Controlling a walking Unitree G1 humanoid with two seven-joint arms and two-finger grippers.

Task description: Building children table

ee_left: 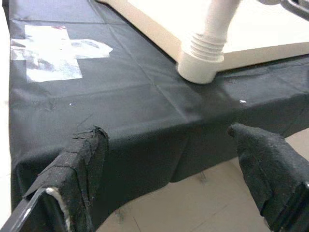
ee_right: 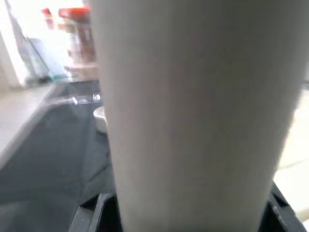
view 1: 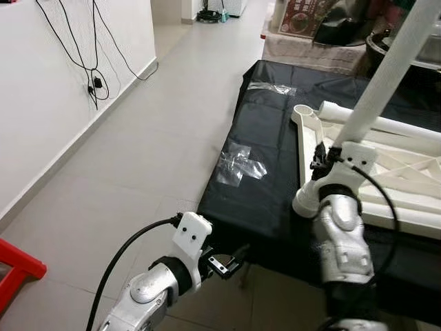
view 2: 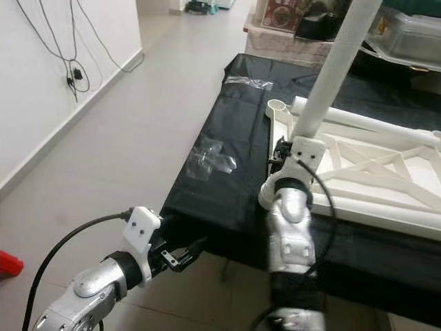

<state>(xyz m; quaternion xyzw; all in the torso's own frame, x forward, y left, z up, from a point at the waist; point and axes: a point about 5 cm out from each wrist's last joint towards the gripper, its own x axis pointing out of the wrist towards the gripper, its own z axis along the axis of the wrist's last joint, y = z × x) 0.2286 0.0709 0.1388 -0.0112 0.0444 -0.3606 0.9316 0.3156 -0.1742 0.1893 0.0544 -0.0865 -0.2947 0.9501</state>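
Observation:
A white children's table frame [view 1: 393, 172] lies upside down on a black-covered table [view 1: 269, 138]. A white table leg [view 1: 386, 76] stands tilted in its near corner socket [ee_left: 198, 70], threaded end down. My right gripper [view 1: 329, 155] is shut on the leg just above the socket; the leg [ee_right: 193, 111] sits between its black fingers. My left gripper [view 1: 231, 265] hangs open and holds nothing, low at the black table's front corner, its fingers [ee_left: 77, 164] apart. A second leg [view 1: 386, 125] lies on the frame, beside an empty socket [view 1: 303, 110].
Clear tape patches [view 1: 238, 165] stick to the black cover. A white wall with hanging cables [view 1: 89, 62] runs along the left, with open tiled floor between. A red stool [view 1: 17, 269] is at the lower left. Boxes [view 1: 303, 17] and a plastic container [view 2: 406, 27] stand behind.

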